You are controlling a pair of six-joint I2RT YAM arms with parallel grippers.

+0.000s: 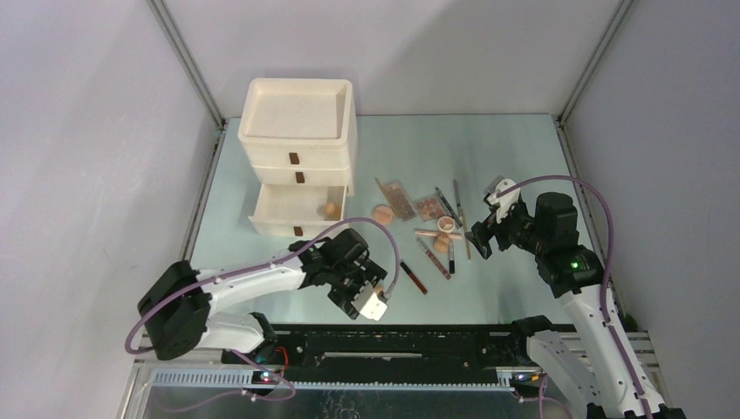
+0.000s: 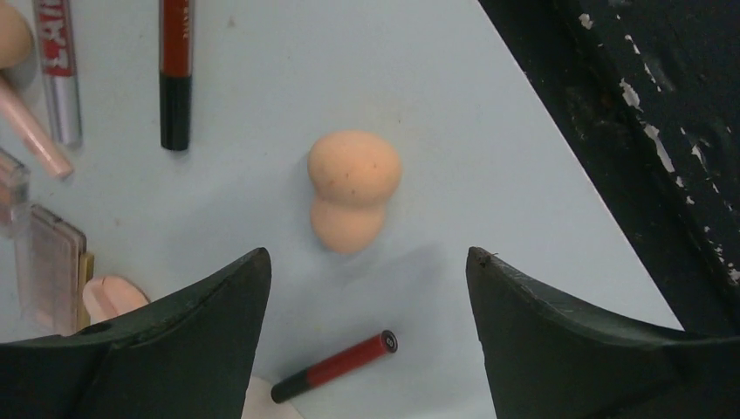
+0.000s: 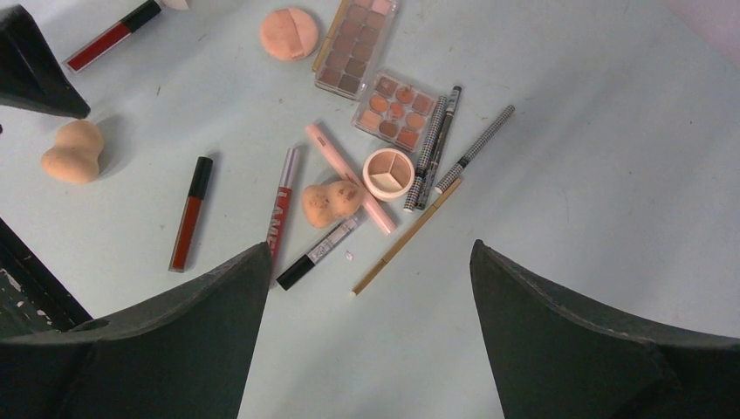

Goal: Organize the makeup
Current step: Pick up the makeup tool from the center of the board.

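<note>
A peach hourglass sponge lies on the pale table just ahead of my left gripper, which hangs open over it with nothing between its fingers. A red-and-black tube lies under that gripper, and another lies farther off. In the top view the left gripper hides that sponge. The rest of the makeup is clustered mid-table: two palettes, a round puff, a compact, a second sponge, tubes and pencils. My right gripper hovers open and empty to their right.
A cream three-drawer box stands at the back left. Its bottom drawer is pulled out, with a peach sponge inside. A black rail runs along the table's near edge, close beside the left gripper.
</note>
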